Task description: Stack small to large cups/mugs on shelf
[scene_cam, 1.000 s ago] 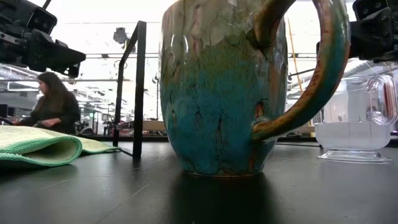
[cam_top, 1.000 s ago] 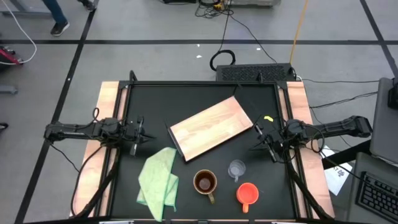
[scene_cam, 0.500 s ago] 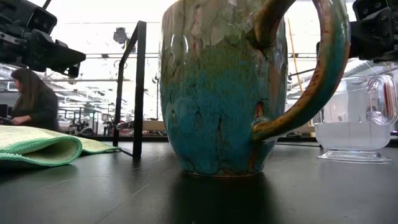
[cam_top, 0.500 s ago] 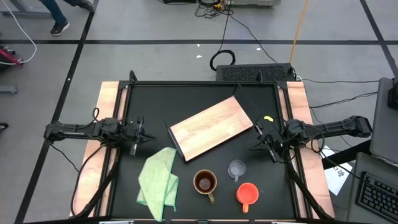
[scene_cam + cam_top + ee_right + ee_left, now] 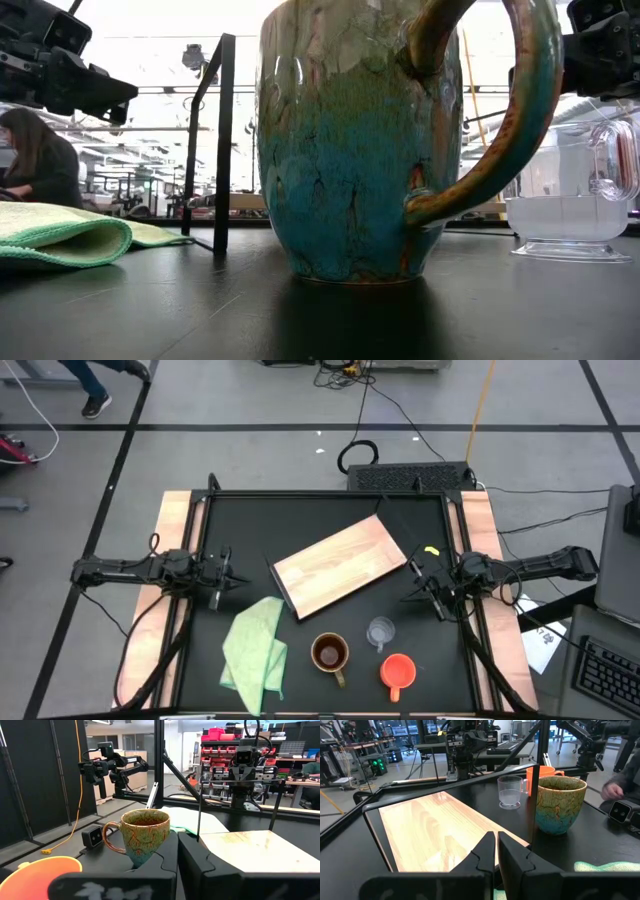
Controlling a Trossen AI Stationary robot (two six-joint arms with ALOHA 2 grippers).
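The light-wood shelf point(image 5: 338, 567) lies flat and askew at the table's middle. Near the front edge stand three vessels on their bases: a brown mug point(image 5: 330, 653) with a blue-green glaze outside point(image 5: 350, 140), a clear glass cup point(image 5: 380, 632), and an orange-red mug point(image 5: 398, 671). My left gripper point(image 5: 228, 572) hovers shut at the table's left side, pointing level toward the shelf point(image 5: 435, 830). My right gripper point(image 5: 415, 575) hovers shut at the right side, pointing level toward the table's middle. Neither gripper touches anything.
A light green cloth point(image 5: 256, 651) lies crumpled at the front left, beside the brown mug. Black frame posts point(image 5: 222, 140) stand at the table's corners. A person point(image 5: 35, 160) sits in the room beyond the table. Bare black tabletop point(image 5: 330, 520) lies behind the shelf.
Both arms and all the vessels have kept still. The person in the room behind the table has shifted leftward in the low view.
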